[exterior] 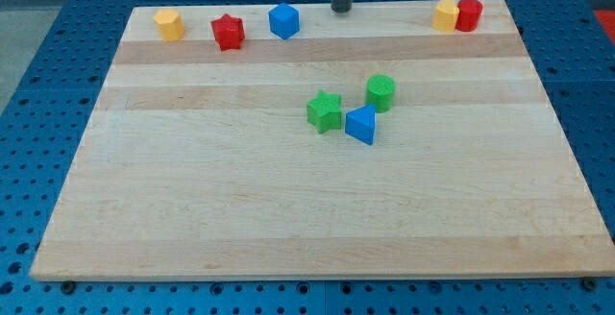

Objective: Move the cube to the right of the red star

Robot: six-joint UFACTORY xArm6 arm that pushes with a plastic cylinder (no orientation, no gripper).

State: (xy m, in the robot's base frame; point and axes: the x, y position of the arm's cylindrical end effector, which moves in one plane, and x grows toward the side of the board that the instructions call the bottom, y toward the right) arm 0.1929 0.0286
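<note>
The blue cube [283,20] lies near the view's top edge of the wooden board [288,209], just right of the red star [228,32], with a small gap between them. My tip [341,10] stands at the view's top, a short way right of the blue cube and not touching it.
A yellow block [169,24] lies at the top left. A yellow block [445,13] and a red cylinder [469,13] touch at the top right. A green star [325,111], a green cylinder [381,92] and a blue triangular block [361,124] cluster at the middle.
</note>
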